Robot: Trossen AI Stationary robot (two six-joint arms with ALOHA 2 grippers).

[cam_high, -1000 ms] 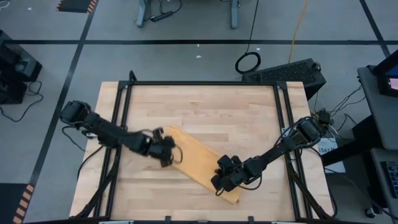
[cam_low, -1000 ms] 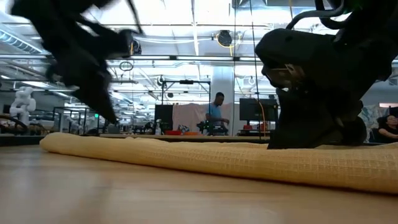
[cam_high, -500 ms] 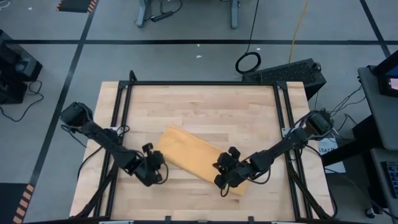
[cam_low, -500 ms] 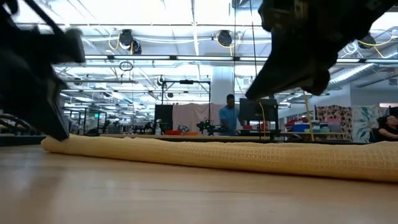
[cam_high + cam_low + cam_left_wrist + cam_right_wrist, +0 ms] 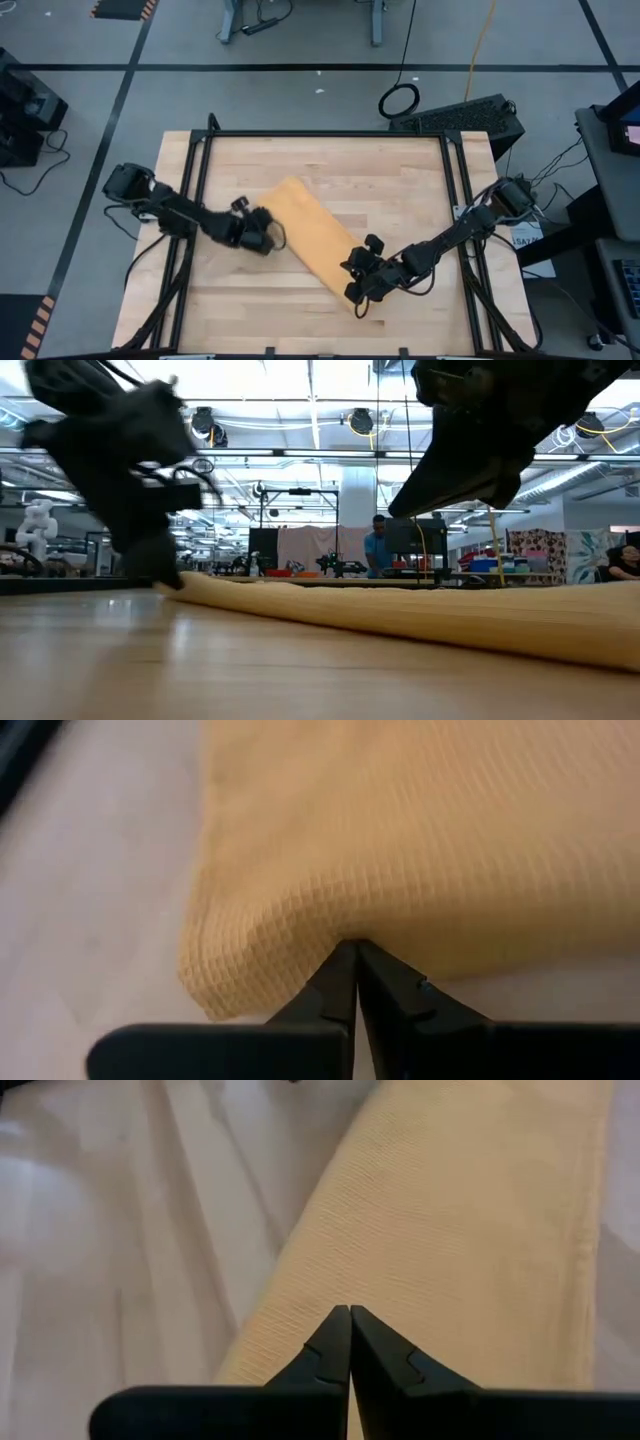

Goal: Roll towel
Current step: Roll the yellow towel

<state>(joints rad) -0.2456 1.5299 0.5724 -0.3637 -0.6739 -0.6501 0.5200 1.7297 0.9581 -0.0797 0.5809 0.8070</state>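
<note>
The mustard-yellow towel [image 5: 320,240] lies on the wooden table as a long narrow band, slanting from far-left to near-right. It also shows in the low view [image 5: 420,620]. My left gripper [image 5: 268,238] is shut and low at the band's left long side, near its far end [image 5: 355,955]. My right gripper [image 5: 355,290] is shut and hangs above the band's near-right end, clear of it in the low view [image 5: 405,510]. The cloth fills much of its wrist view [image 5: 450,1230]. My left gripper touches the towel with its shut fingertips [image 5: 340,970], on the band's left long side [image 5: 300,935] close to the rounded far end. The fingers come slanting down from the table's left, across the band. The cloth bulges up around the tips, and the towel rests on the table.
Black frame rails run along the table's left [image 5: 195,200] and right [image 5: 460,200] sides. Bare wood lies beyond the towel toward the far edge [image 5: 350,160]. A person [image 5: 378,545] stands in the room behind the table.
My left gripper drew back toward the near-left, then came back toward the far-right against the towel's left end. That end has swung toward the far edge, so the band lies steeper, and its near-right end has stayed. My right gripper has risen off the towel.
</note>
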